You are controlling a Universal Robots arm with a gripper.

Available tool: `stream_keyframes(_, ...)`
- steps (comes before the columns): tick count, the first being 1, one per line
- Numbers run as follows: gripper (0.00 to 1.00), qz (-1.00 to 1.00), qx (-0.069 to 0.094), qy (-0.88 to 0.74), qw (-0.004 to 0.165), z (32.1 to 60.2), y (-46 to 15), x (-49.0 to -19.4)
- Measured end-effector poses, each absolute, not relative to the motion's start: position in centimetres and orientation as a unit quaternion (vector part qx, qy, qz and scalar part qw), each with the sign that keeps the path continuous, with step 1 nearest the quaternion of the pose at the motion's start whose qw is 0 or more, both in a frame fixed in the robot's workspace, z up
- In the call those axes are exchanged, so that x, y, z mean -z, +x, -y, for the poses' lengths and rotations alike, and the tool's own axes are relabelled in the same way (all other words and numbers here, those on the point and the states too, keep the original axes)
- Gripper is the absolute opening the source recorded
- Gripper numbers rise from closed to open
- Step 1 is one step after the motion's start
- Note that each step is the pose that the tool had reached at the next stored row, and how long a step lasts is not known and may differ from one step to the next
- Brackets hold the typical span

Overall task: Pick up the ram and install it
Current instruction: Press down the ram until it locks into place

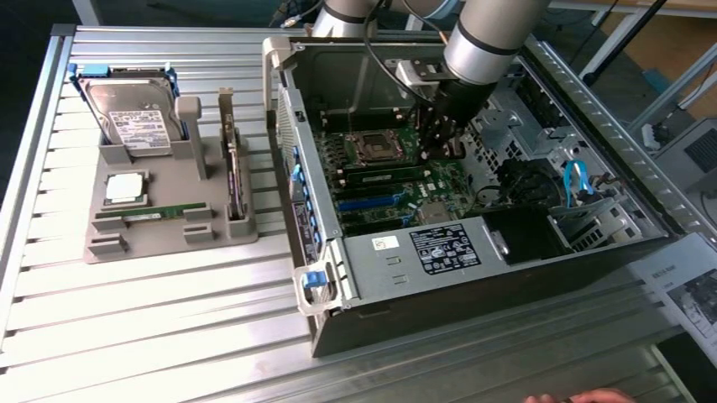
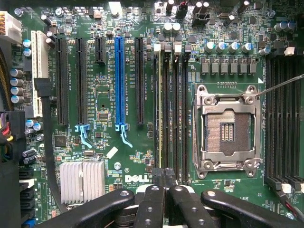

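Over the open computer case (image 1: pixel 471 252), the gripper (image 1: pixel 442 138) hung just above the motherboard (image 2: pixel 109 95), its fingers (image 2: pixel 153 202) clenched together on nothing I could see. A green ram stick (image 1: pixel 151 214) stood on its long edge in the grey holder tray (image 1: pixel 168 243) well off toward nine o'clock from the fingers, its long axis running from nine to three. Beneath the fingertips, the memory slots (image 2: pixel 173 114) stretched lengthwise away, one seemingly already filled.
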State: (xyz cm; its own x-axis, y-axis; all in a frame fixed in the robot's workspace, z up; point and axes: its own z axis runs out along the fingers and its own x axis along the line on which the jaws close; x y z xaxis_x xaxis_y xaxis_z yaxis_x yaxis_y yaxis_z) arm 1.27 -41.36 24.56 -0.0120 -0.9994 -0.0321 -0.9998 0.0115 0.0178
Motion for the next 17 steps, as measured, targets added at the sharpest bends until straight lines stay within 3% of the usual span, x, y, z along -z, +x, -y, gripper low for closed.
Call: stream_keyframes(17,0.10,-0.711,-0.018,-0.703,0.005,41.36,2.32,-24.48)
